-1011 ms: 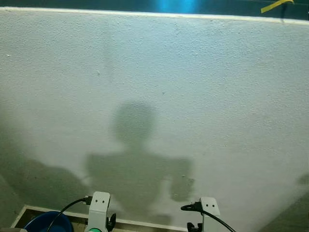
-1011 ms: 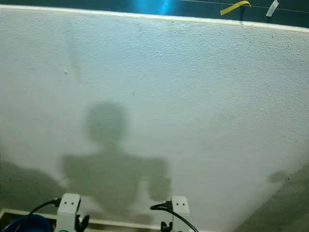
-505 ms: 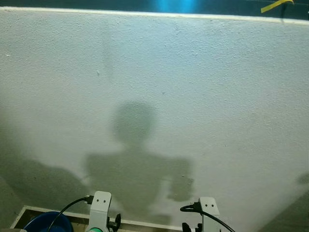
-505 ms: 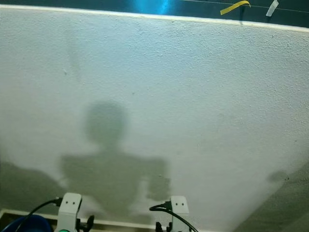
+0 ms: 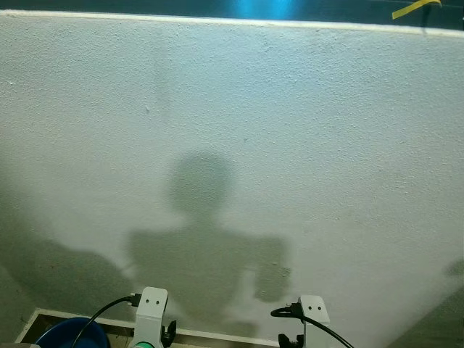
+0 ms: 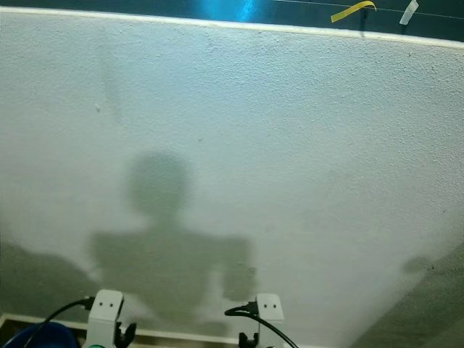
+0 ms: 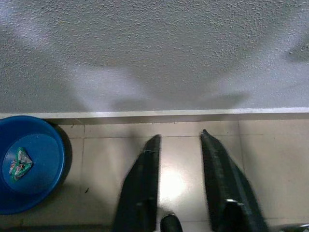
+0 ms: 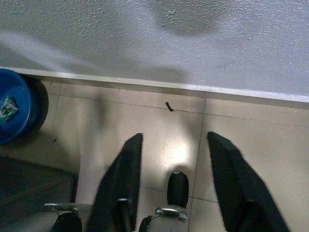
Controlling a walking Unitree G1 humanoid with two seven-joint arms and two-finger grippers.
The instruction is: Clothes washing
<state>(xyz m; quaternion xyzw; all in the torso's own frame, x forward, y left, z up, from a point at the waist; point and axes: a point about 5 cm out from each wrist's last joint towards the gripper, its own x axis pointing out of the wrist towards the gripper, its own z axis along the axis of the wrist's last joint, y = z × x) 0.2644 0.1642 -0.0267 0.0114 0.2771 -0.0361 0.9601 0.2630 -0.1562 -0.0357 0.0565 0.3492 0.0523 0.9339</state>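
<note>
Wall: a rough white plastered wall (image 5: pixel 304 130) is taking up nearly all of both eye views, with a dark strip running along the top edge of the frame.
Shadow: the robot's own shadow (image 5: pixel 206 239), head and shoulders, is falling on the lower middle of the wall.
Floor: beige floor tiles (image 8: pixel 164 130) are showing beneath both wrists, meeting the wall at a pale skirting line.
Basin: a blue basin (image 7: pixel 26 162) is sitting on the floor at the lower left of the left wrist view, close against the wall; its rim is also peeking in at the bottom left corner of the left eye view. This looks like the task's washing vessel.
Packet: a small green and white packet (image 7: pixel 18 163) is lying inside the basin, possibly detergent.
Left gripper: the left gripper (image 7: pixel 179 145) is hanging over bare tile, fingers narrowly parted, holding nothing, well apart from the basin.
Right gripper: the right gripper (image 8: pixel 175 145) is pointing down at the floor, fingers spread wide, holding nothing.
Tape: a yellow tape scrap (image 6: pixel 354 10) is showing at the upper right.
Risk: the robot is standing very near the wall with the basin off to its left, so turning or stepping could be knocking an arm on the wall or kicking the basin.
Writing: print on the packet is too small to read; no other labels are legible.
</note>
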